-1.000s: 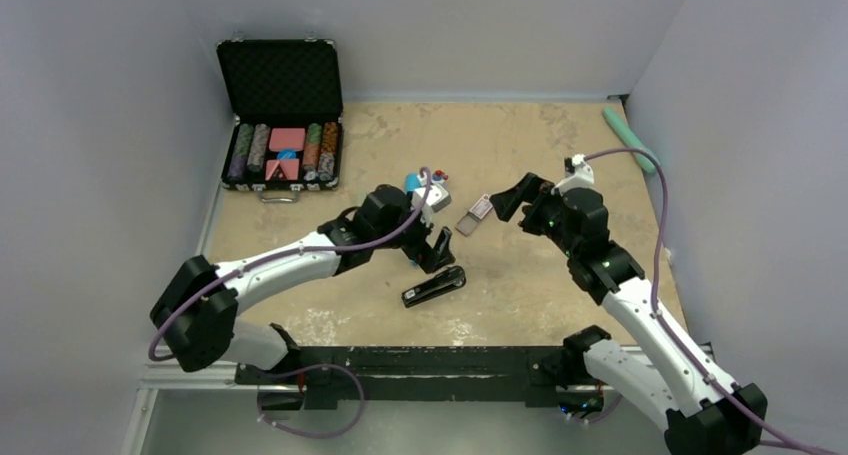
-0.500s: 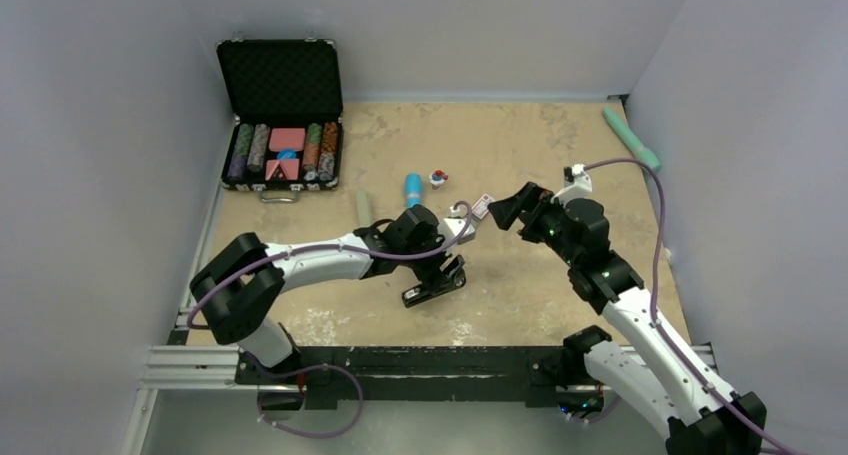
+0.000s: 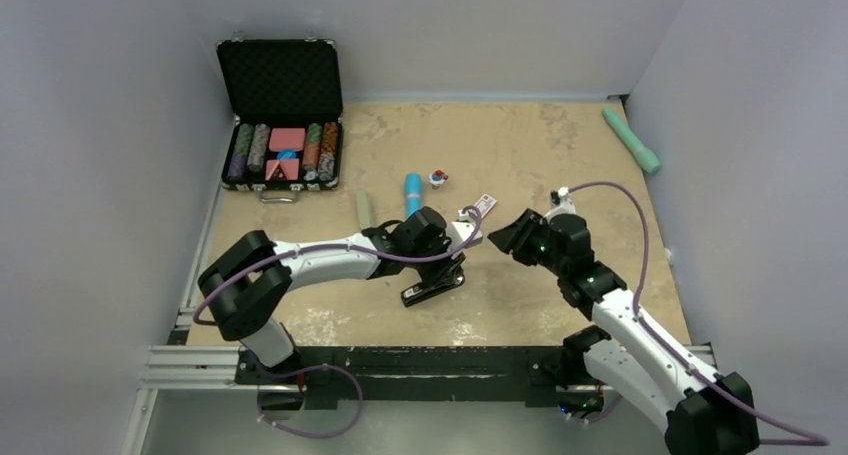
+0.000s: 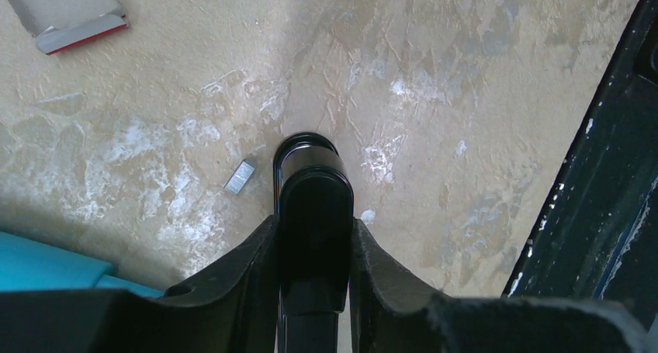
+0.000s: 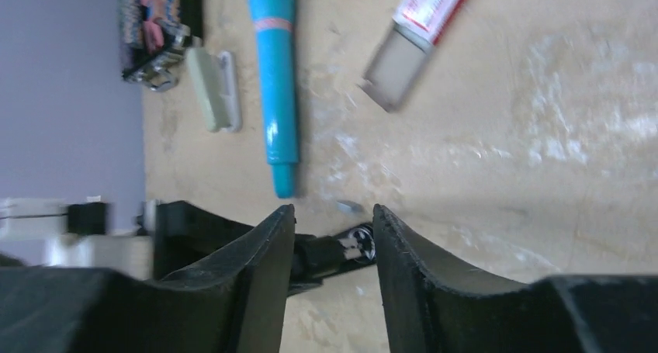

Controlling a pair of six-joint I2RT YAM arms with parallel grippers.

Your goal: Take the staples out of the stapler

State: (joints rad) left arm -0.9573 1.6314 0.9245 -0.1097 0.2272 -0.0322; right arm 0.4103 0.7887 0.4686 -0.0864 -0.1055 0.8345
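The black stapler (image 3: 434, 287) lies flat on the tan table near the front edge. My left gripper (image 3: 452, 267) is down over its far half, and in the left wrist view the left gripper (image 4: 313, 219) is shut on the stapler (image 4: 313, 190), both fingers pressed against its sides. A short grey strip of staples (image 4: 240, 176) lies on the table just beside the stapler's tip. My right gripper (image 3: 502, 237) hovers to the stapler's right, apart from it. Its fingers (image 5: 333, 209) stand narrowly open with nothing between them, and the stapler's end (image 5: 349, 247) shows beyond the gap.
A red-and-white staple box (image 3: 481, 206) lies just behind the grippers. Further back are a teal pen (image 3: 412, 193), a pale green bar (image 3: 364, 209) and a small red-blue piece (image 3: 438, 178). An open poker chip case (image 3: 280, 115) stands back left, a teal stick (image 3: 632, 140) back right.
My left gripper came down onto the stapler and shut on it. My right gripper moved nearer and lower towards the stapler, and its fingers narrowed.
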